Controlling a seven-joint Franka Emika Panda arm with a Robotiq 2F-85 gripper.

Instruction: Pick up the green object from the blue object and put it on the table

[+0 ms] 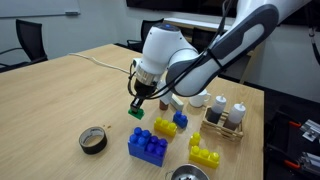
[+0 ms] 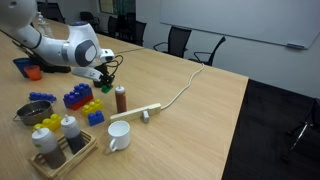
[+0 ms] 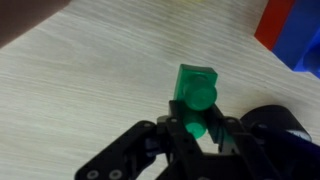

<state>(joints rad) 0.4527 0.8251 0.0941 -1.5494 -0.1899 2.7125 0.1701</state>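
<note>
My gripper (image 1: 136,102) is shut on the small green studded block (image 1: 135,113) and holds it just above the light-wood table (image 1: 70,90), apart from the large blue block (image 1: 147,146). In the wrist view the green block (image 3: 197,85) sits between my fingers (image 3: 195,128), over bare table, with a corner of the blue block (image 3: 290,30) at the top right. In an exterior view the gripper (image 2: 104,77) with the green block (image 2: 106,85) hangs behind the big blue block (image 2: 79,97).
Near the blue block are yellow blocks (image 1: 163,126) (image 1: 205,155), a small blue block (image 1: 180,121), a black tape roll (image 1: 93,140) and a metal bowl (image 1: 188,173). A bottle rack (image 1: 224,120), a white mug (image 2: 118,136), a brown bottle (image 2: 121,98) and a cable (image 2: 180,92) lie nearby.
</note>
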